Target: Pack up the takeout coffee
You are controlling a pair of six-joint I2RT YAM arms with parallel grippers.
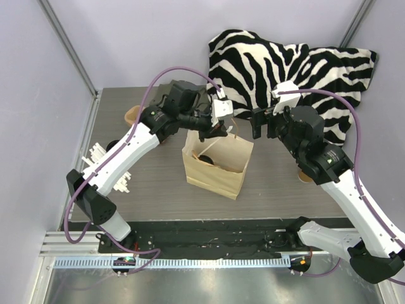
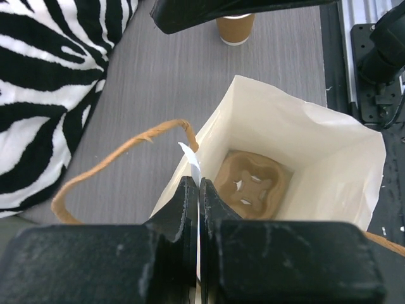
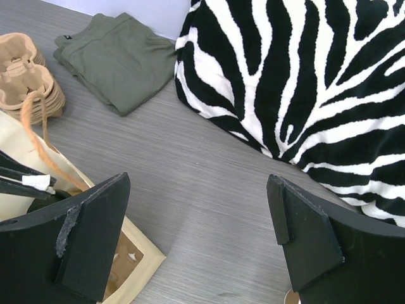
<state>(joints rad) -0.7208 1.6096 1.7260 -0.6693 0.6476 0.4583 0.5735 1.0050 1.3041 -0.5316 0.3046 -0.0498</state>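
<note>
The takeout coffee (image 2: 235,28) is a small brown paper cup standing on the table beyond the bag, its top hidden by the right arm. In the top view only a sliver of the cup (image 1: 305,176) shows beside that arm. A kraft paper bag (image 1: 215,166) stands upright and open at the table's middle. My left gripper (image 2: 198,187) is shut on a white stick over the bag, next to its twisted paper handle (image 2: 114,155). A moulded cup carrier (image 2: 252,183) lies on the bag's floor. My right gripper (image 3: 197,183) hangs open over bare table just right of the bag, holding nothing.
A zebra-print cloth (image 1: 285,69) fills the back right. A folded green cloth (image 3: 117,57) and a stack of cup carriers (image 3: 25,69) lie at the back left. White sticks (image 1: 95,158) lie by the left arm.
</note>
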